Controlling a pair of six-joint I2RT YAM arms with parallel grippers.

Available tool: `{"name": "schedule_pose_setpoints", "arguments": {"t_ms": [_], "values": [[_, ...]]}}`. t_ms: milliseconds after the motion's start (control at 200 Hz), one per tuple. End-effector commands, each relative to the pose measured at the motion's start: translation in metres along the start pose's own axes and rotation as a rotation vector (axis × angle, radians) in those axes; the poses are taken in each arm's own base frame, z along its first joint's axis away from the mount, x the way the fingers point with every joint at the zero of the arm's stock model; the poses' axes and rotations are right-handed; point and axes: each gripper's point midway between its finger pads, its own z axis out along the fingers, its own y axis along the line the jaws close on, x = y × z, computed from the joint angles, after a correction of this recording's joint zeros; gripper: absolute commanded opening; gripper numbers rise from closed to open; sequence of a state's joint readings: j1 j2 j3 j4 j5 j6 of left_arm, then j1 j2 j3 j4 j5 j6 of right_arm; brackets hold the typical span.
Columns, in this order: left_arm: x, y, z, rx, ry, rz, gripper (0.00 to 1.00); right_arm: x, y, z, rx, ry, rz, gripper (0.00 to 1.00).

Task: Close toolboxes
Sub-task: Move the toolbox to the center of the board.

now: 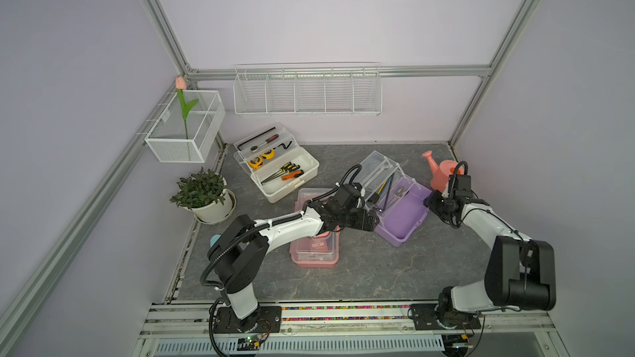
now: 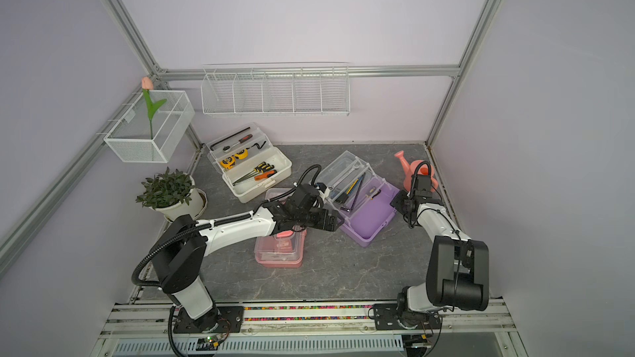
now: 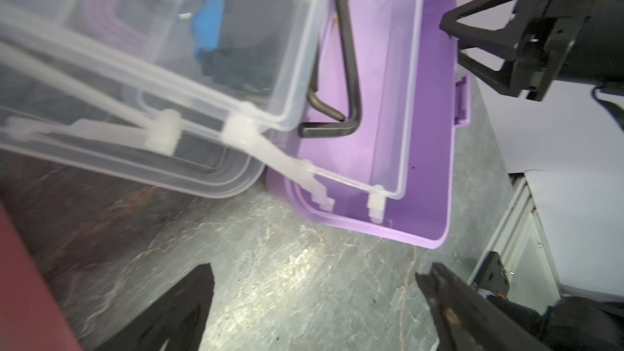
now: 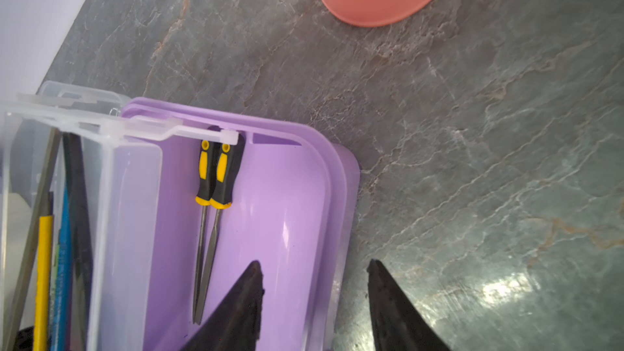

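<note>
The purple toolbox (image 1: pixel 405 218) lies open right of centre, its clear lid and trays (image 1: pixel 381 173) folded up and back. My left gripper (image 3: pixel 314 273) hangs open over bare table by the box's near left corner, also seen in a top view (image 1: pixel 372 222). My right gripper (image 4: pixel 314 264) is open and straddles the box's right wall (image 4: pixel 337 197), one finger inside and one outside, with gaps on both sides. The pink toolbox (image 1: pixel 314 252) sits under my left arm with its clear lid down. At the back left the white toolbox (image 1: pixel 287 194) stands open, tools inside.
A pink watering can (image 1: pixel 443 170) stands just behind my right gripper. A potted plant (image 1: pixel 202 194) sits at the table's left edge. White wire baskets hang on the left wall (image 1: pixel 185 132) and back wall (image 1: pixel 307 92). Two screwdrivers (image 4: pixel 216 177) and hex keys (image 3: pixel 347 62) lie in the purple box.
</note>
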State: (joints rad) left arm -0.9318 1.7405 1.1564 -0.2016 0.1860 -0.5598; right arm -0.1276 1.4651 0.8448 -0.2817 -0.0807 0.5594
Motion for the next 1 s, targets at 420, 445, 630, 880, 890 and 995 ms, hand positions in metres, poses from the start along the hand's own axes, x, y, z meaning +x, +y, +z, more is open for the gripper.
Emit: {"name": "schedule_pose_setpoints", "arguments": {"t_ms": [420, 445, 630, 880, 890, 995], "values": [[0.001, 0.101, -0.04, -0.256, -0.058, -0.105, 1.0, -0.008, 0.019, 0.003, -0.006, -0.001, -0.137, 0.42], [0.003, 0.106, -0.044, -0.272, -0.059, -0.111, 1.0, -0.007, 0.019, 0.004, 0.0, 0.0, -0.146, 0.42], [0.008, 0.134, -0.067, -0.348, -0.09, -0.152, 1.0, -0.004, 0.018, 0.008, 0.034, 0.011, -0.175, 0.38], [-0.035, 0.14, -0.084, -0.255, -0.245, -0.293, 0.99, -0.002, 0.017, 0.017, 0.057, 0.033, -0.208, 0.29], [-0.036, 0.139, -0.083, -0.25, -0.251, -0.298, 0.99, -0.002, 0.017, 0.018, 0.057, 0.037, -0.212, 0.28], [-0.056, 0.143, -0.084, -0.212, -0.304, -0.376, 0.99, 0.003, 0.025, 0.022, 0.036, 0.066, -0.266, 0.21]]}}
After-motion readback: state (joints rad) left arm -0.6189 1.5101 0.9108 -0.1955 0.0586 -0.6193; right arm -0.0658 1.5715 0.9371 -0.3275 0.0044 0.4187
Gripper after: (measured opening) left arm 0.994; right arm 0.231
